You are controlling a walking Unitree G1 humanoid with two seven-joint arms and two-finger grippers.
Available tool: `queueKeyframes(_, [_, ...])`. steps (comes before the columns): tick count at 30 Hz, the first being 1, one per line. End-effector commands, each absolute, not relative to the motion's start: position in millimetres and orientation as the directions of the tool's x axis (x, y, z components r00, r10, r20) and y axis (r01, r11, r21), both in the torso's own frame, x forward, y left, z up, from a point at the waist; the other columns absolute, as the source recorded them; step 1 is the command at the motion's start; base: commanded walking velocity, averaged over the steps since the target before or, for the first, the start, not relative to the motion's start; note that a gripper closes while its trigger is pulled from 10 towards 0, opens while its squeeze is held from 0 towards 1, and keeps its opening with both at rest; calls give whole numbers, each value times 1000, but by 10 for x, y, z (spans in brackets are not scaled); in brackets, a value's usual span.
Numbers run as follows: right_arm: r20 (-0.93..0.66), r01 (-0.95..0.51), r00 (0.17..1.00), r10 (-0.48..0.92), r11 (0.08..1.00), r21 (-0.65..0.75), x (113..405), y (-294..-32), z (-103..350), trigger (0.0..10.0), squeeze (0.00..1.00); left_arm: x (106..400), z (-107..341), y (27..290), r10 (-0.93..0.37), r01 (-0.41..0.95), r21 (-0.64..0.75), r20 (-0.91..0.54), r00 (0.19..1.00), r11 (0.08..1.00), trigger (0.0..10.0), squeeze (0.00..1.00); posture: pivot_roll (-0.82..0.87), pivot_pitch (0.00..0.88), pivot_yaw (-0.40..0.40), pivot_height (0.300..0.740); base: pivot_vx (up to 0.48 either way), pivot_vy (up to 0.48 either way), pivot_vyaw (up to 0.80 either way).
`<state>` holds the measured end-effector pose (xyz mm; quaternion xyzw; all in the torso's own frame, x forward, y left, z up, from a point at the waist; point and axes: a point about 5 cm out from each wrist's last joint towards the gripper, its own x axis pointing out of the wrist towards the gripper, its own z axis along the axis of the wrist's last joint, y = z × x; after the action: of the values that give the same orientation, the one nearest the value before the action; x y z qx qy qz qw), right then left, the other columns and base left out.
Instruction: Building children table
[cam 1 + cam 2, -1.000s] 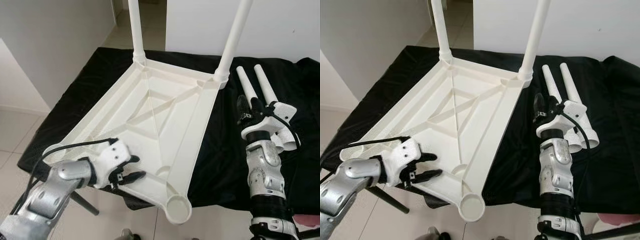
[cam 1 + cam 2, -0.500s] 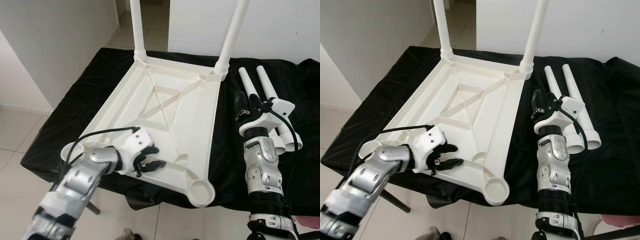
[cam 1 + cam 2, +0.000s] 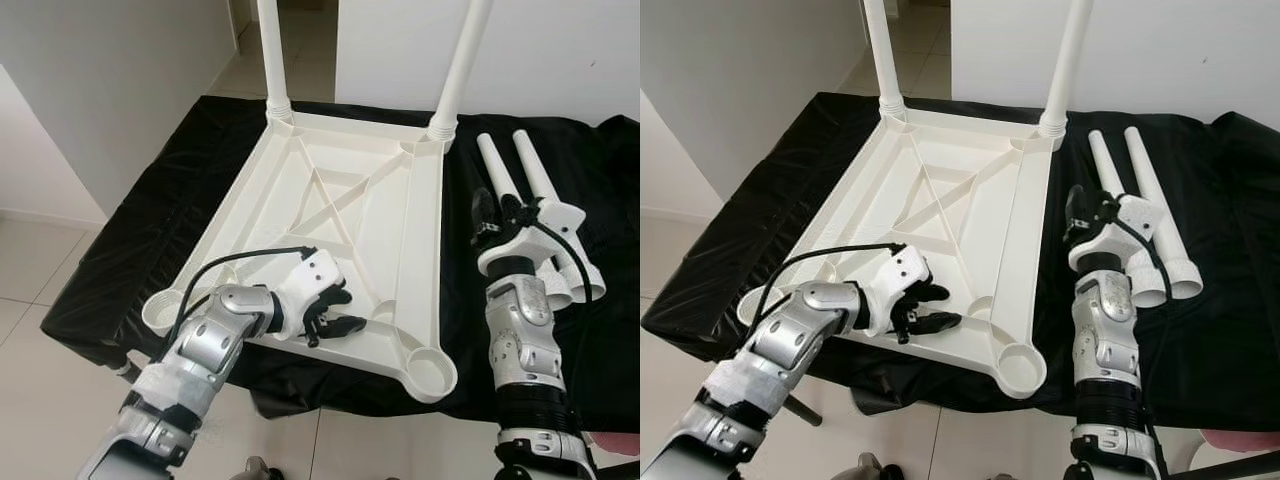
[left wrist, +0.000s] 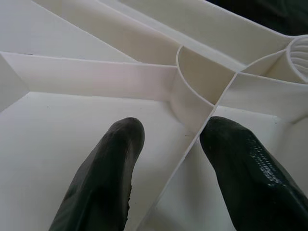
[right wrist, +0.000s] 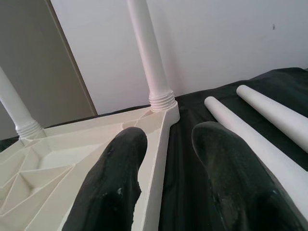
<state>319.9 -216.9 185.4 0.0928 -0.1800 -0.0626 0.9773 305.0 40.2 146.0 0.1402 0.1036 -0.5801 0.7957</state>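
Observation:
The white plastic table top [image 3: 300, 215] lies upside down on a black cloth. Two white legs [image 3: 270, 50] [image 3: 460, 60] stand screwed into its far corners. The near corner sockets [image 3: 432, 370] [image 3: 165, 310] hold nothing. Two loose legs [image 3: 530, 180] lie side by side on the cloth to the right. My left gripper [image 3: 345, 310] is open inside the top's near end, one finger on each side of a thin rib [image 4: 192, 139]. My right gripper [image 3: 493, 205] is open and points forward between the top's right edge and the loose legs, touching neither.
The black cloth [image 3: 130, 250] covers a low support whose near edge drops to a tiled floor [image 3: 40, 400]. The top's near right corner overhangs that edge. White walls [image 3: 100, 80] stand to the left and behind.
The table top's near end has swung to the right while its far legs stayed about in place. My left gripper moved right with it. The right arm barely moved.

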Motion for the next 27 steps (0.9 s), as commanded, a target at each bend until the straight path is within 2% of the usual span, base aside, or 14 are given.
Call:
queueKeyframes(1, [319,106,933,-169,973,207,3182,-2189,1805,10000,0,3237,1557,422,-784,826,208,-261,563,524,10000,0,-53,64,77,740,0,0,0])
queueKeyframes(7, [314,126,931,-185,972,198,3147,-2186,1777,10000,0,3365,1713,296,-780,803,230,-202,592,549,10000,0,-74,63,88,740,0,0,0])
queueKeyframes(13, [260,348,894,-364,931,108,3053,-2404,1645,10000,0,3429,1962,561,-787,783,193,-74,612,591,10000,0,-77,60,92,740,0,0,0])
queueKeyframes(16, [244,410,874,-419,908,90,3027,-2483,1608,10000,0,3455,2013,638,-780,772,186,-42,625,608,10000,0,-75,59,91,740,0,0,0])
queueKeyframes(19, [216,433,872,-438,898,74,3020,-2541,1560,10000,0,3534,2008,780,-738,731,183,-40,674,657,10000,0,-70,60,89,740,0,0,0])
queueKeyframes(24, [186,446,873,-451,892,67,3012,-2615,1525,10000,0,3554,2026,919,-706,697,213,-38,707,685,10000,0,-58,69,85,740,0,0,0])
queueKeyframes(25, [163,445,877,-451,892,76,3010,-2663,1506,10000,1000,3540,2059,960,-696,683,221,-28,718,696,10000,0,-55,76,85,740,0,0,0])
queueKeyframes(27, [154,440,881,-448,894,83,3011,-2681,1498,10000,1000,3537,2072,972,-693,680,221,-25,721,699,10000,0,-55,76,85,740,0,0,0])
